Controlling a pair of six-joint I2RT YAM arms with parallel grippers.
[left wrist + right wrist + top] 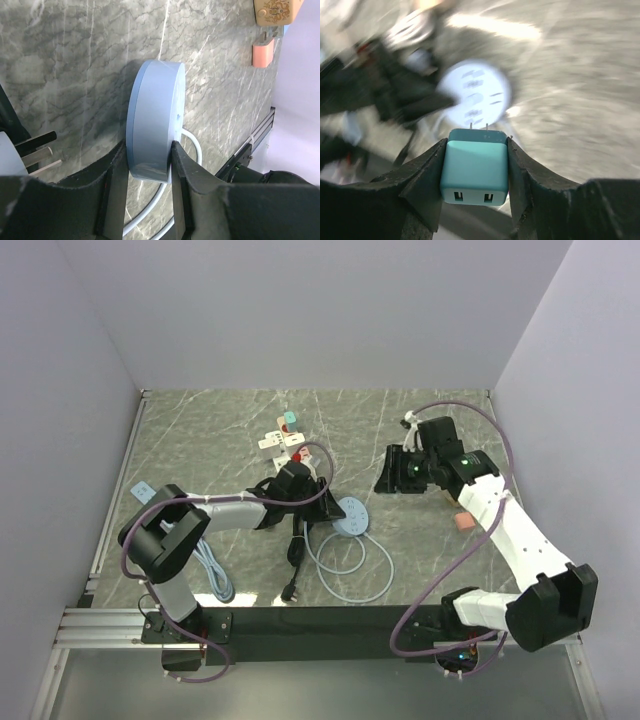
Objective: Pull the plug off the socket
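On the marbled table point(200, 430) I saw the round blue socket point(152, 110) lying near the middle, with the left gripper point(147, 152) clamped across its rim. The right gripper point(476, 145) pinched the teal plug point(475, 172), prongs bare, apart from the socket.

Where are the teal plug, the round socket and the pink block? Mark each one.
teal plug point(475, 167): right wrist view, centre of its teal body.
round socket point(155, 115): left wrist view, on its curved side wall.
pink block point(463, 523): top external view, on its top face.
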